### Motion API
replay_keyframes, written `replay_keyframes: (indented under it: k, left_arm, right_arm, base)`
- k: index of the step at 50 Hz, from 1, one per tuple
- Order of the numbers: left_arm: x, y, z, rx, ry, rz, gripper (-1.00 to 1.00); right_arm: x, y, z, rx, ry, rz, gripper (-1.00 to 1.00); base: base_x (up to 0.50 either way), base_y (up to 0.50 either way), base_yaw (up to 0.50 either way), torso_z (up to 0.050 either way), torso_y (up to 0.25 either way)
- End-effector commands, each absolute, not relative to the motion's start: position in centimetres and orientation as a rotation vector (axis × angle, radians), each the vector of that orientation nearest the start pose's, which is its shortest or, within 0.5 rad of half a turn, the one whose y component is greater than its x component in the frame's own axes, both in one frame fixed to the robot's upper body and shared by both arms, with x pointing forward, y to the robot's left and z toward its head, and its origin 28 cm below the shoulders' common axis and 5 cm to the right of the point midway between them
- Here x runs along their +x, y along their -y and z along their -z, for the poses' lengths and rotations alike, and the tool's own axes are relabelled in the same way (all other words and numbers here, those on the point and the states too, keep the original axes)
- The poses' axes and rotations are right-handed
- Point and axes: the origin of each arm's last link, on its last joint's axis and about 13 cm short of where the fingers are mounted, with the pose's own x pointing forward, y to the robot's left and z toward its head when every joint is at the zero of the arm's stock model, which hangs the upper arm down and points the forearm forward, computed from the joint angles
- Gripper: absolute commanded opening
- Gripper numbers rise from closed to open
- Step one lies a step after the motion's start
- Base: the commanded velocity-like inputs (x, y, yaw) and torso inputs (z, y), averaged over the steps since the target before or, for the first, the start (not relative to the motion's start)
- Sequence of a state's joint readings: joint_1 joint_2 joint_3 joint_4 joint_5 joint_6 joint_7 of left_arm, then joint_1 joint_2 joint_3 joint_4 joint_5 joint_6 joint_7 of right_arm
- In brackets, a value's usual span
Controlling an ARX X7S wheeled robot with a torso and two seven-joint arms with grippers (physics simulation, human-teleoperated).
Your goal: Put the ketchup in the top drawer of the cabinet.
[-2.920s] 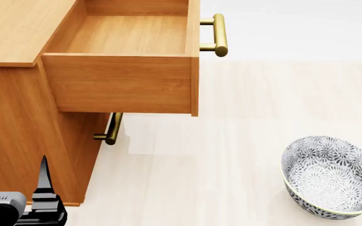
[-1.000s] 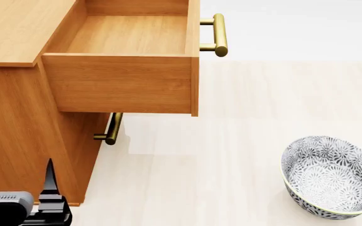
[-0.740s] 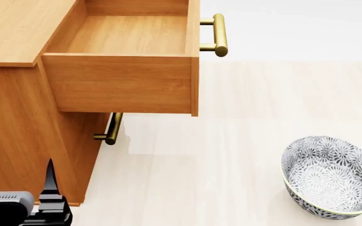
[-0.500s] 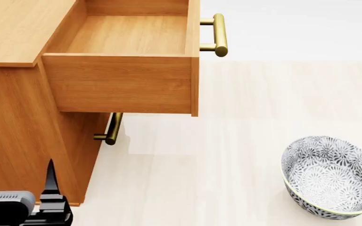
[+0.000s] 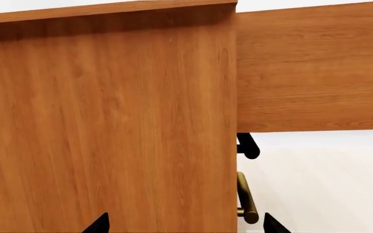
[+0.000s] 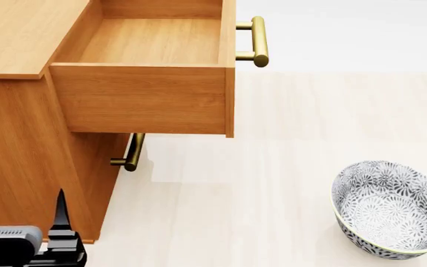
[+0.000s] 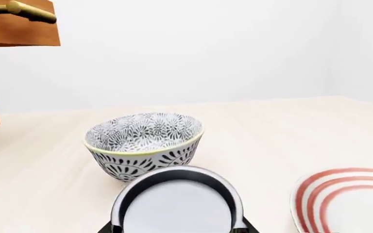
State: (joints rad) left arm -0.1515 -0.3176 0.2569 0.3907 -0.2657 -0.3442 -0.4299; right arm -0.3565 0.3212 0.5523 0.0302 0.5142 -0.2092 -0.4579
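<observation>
The ketchup [image 7: 177,204] shows only its silver lid in the right wrist view, close up between the dark fingertips [image 7: 112,227] of my right gripper [image 7: 178,228], which is shut on it. Neither shows in the head view. The cabinet [image 6: 20,150] stands at the left with its top drawer [image 6: 147,50] pulled out and nothing inside. My left gripper [image 6: 19,203] hangs open low beside the cabinet's side wall [image 5: 109,126], fingertips [image 5: 99,223] spread, holding nothing.
A grey-patterned bowl [image 6: 390,208] [image 7: 144,143] stands on the pale surface right of the cabinet, just beyond the held tin. A red-striped plate [image 7: 342,199] lies beside it. The lower drawer's brass handle [image 6: 132,151] [image 5: 246,199] juts out under the open drawer.
The left gripper has crept slightly right and down since the oldest frame, bringing its second fingertip into view. Drawer and bowl have not moved.
</observation>
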Motion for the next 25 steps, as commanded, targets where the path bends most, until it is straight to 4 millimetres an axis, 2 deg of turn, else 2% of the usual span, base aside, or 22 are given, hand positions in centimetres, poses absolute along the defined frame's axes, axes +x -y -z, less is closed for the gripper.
replay_keyframes:
  k: [1,25]
  left_arm:
    - [22.6,-21.0,-9.6,0.057,0.123,-0.081,1.00]
    - [22.7,-20.8,-9.5,0.052,0.119,-0.073,1.00]
  right_arm:
    - [8.2,27.9,-4.6,-0.011,0.136,0.111,-1.00]
    - [6.6,28.0,-7.4,-0.010,0.228,0.126,-1.00]
  base:
    - [0.00,0.00,0.00,0.000,0.000]
    - [0.00,0.00,0.00,0.000,0.000]
